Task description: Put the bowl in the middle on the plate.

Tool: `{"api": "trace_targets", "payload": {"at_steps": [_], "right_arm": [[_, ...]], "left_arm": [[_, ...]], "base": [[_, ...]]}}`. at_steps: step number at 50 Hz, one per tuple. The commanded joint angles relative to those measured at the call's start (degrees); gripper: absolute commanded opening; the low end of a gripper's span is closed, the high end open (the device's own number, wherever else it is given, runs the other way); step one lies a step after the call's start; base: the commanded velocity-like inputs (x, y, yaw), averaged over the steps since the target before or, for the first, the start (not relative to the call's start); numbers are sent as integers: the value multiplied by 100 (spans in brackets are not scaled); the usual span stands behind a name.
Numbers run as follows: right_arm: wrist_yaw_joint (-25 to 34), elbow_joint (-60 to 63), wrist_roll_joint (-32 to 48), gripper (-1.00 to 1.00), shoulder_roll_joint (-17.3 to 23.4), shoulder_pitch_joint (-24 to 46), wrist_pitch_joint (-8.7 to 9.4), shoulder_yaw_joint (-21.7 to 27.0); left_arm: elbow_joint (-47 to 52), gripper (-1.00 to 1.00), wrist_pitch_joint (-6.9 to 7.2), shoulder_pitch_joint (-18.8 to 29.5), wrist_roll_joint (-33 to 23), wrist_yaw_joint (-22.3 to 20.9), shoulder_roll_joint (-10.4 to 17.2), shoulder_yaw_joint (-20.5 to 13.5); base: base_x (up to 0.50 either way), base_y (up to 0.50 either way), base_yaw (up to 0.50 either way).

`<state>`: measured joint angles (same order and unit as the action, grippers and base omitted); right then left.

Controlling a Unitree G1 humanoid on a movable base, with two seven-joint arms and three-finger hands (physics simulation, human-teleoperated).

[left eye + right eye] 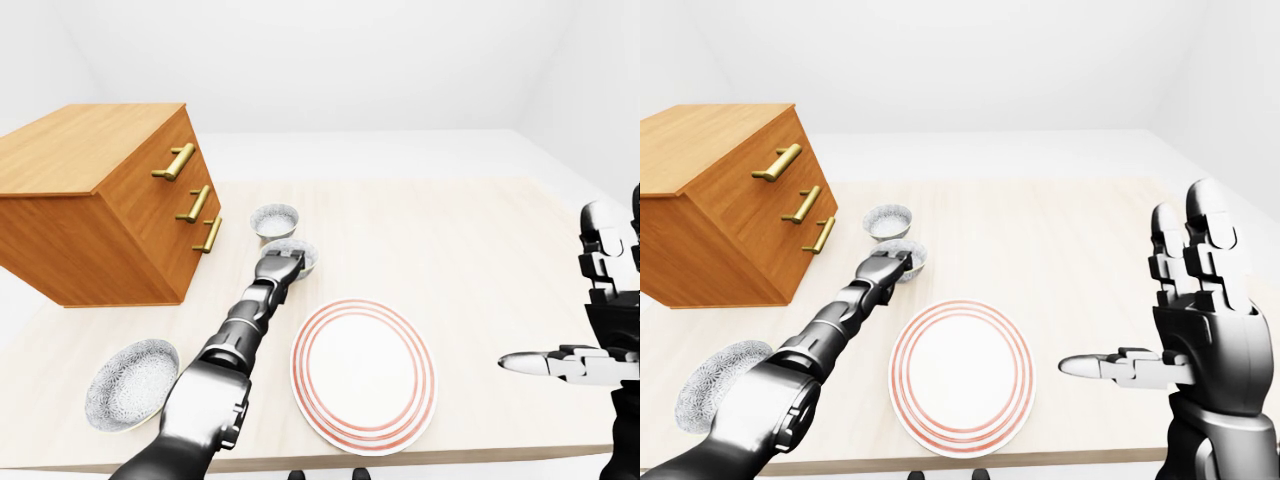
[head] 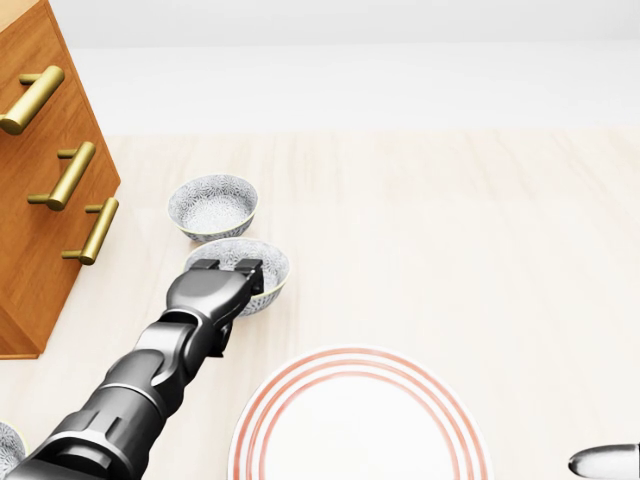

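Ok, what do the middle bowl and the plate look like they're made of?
Middle bowl: likely glazed ceramic, with a grey-white speckled pattern and thin rim. Plate: probably glazed ceramic too, smooth white with red rings. Being renders, neither is certain.

- plate (image 1: pixel 363 370): white with red rings
- middle bowl (image 2: pixel 264 260), far bowl (image 2: pixel 212 205): grey speckly pattern
- drawers (image 1: pixel 90 215): orangey wood, brass handles (image 1: pixel 179 161)
- surface (image 1: pixel 450 250): pale wood grain

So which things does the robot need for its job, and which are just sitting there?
For the job: middle bowl, plate, left hand with fingers closed on that bowl's rim.
Just sitting there: bowl nearest the drawers, bowl at the left-eye view's lower left, wooden drawers, open right hand.
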<state>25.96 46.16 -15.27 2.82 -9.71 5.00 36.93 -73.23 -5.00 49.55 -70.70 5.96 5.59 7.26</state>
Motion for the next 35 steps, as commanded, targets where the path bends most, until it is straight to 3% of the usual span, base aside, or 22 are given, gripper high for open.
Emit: {"api": "trace_targets", "payload": {"at_steps": [1, 35], "right_arm": [[57, -32, 38, 100, -19, -23, 0, -30], [105, -6, 138, 100, -18, -20, 0, -98]], "left_arm": [[-96, -100, 0, -117, -135, -141, -57, 105], [231, -100, 0, -338, -94, -361, 16, 121]], "base": [[0, 0, 0], [0, 0, 0]]}}
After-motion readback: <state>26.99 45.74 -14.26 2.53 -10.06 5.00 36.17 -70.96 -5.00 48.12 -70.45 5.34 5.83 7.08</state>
